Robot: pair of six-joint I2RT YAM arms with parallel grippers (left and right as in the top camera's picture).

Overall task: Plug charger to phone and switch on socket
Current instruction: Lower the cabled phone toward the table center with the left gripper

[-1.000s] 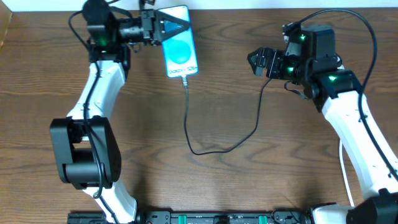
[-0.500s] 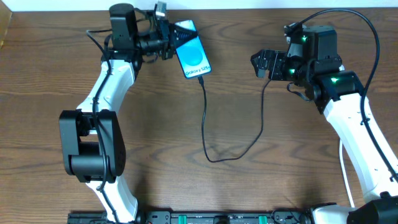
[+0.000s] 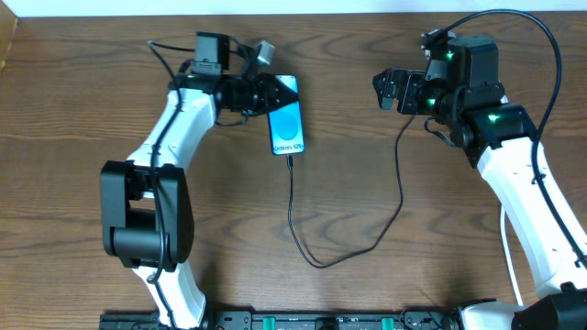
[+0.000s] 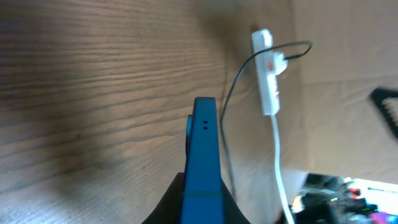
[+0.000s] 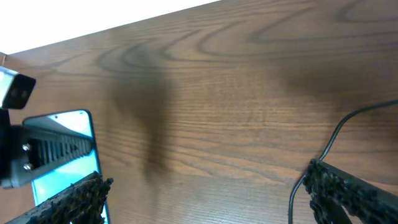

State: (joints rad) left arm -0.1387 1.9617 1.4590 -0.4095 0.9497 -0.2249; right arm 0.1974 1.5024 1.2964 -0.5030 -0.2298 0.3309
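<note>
Phone (image 3: 287,124): clamped in left gripper (image 3: 269,94), now being lowered toward the table (image 3: 73,110). Charger (image 3: 292,211): plugged into phone's lower edge, trailing behind. Right gripper (image 3: 385,89): fingers apart, empty. Socket (image 4: 267,81): switching likely remains.

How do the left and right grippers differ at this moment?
The left gripper is shut on the phone; the right gripper is open and empty. The left gripper overlaps the phone's top end; the right gripper is over bare table near the charger. Both face inward.
</note>
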